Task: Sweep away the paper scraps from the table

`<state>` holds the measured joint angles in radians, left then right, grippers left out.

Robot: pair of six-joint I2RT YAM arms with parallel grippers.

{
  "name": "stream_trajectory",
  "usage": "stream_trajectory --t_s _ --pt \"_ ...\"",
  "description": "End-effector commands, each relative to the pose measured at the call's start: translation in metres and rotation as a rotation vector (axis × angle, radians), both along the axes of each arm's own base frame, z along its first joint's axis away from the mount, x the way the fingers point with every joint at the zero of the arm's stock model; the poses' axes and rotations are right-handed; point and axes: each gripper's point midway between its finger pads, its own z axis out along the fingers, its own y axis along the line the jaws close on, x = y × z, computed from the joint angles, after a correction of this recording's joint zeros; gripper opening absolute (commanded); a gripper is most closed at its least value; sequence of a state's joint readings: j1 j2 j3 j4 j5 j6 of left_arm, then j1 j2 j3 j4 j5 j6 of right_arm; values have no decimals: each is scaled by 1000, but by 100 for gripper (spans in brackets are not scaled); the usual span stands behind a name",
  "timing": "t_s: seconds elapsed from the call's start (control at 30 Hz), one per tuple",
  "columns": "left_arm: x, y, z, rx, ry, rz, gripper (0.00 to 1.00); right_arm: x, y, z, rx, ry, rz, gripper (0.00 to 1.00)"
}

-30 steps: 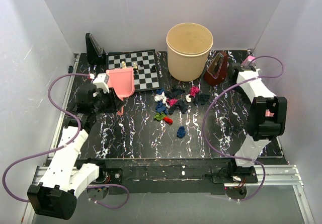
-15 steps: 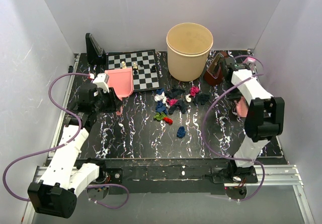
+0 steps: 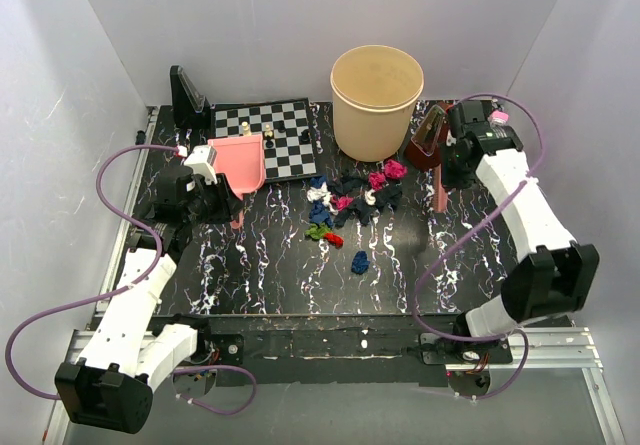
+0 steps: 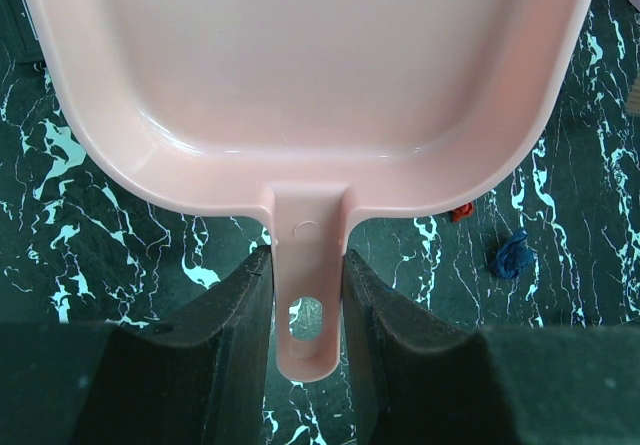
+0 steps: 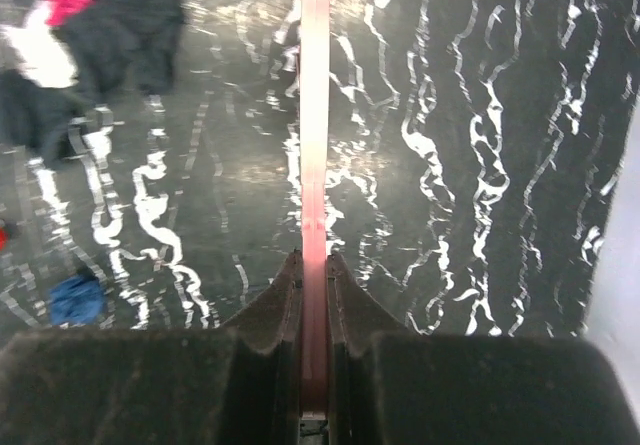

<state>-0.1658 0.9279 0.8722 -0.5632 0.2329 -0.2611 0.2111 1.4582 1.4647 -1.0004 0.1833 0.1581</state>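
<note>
1. Plainly the step in hand is getting the tools into place: the left gripper (image 4: 307, 262) is clamped on the handle of the dustpan (image 4: 300, 65), and the right gripper (image 5: 314, 262) is pinched tight on the brush (image 5: 315, 115).
2. The paper scraps (image 3: 345, 200) lie bunched to the left of the brush and to the right of the dustpan. One blue lump (image 3: 360, 261) lies apart on the near side of the bunch. The part of the pan that shows is bare.
3. I judge that next the pan's lip must go flat on the table (image 3: 260, 275) beside the bunch. The brush must then drop behind the scraps on its own side and push them toward the pan.
4. The dustpan is glossy pink plastic, shallow, with rounded corners and a flat handle pierced by a hanging hole.
5. The brush handle is a thin pink strip, seen edge-on. Its head has red bristles.
6. The scraps are crumpled, irregular lumps in magenta, blue, black and white. They are probably light enough to skid on the shiny, white-veined black top.
</note>
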Motion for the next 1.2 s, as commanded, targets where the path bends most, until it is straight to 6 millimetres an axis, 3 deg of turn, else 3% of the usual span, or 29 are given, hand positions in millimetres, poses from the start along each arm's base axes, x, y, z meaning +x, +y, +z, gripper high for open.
stream_trajectory --t_s 0.0,0.37,0.57,0.7,0.83,0.97,1.07,1.17 --pt "3 -3 23 -8 -66 -21 11 11 -31 -14 -172 64 -94 1" --pt "3 -6 20 -13 -61 -34 12 72 -1 -11 -187 -21 38 1" --pt "6 -9 16 -15 -40 -51 12 111 13 -23 -419 -18 152 1" --pt "6 -10 15 -16 -34 -57 12 117 38 -38 -483 45 260 1" --pt "6 -10 12 -17 -22 -60 12 105 75 -47 -505 65 410 1" --pt "7 -12 9 -19 -6 -70 12 68 121 -24 -309 48 506 1" --pt "7 -13 7 -22 2 -73 12 50 125 6 -206 -21 487 1" --pt "6 -13 6 -23 5 -76 12 32 109 23 -220 -31 451 1"
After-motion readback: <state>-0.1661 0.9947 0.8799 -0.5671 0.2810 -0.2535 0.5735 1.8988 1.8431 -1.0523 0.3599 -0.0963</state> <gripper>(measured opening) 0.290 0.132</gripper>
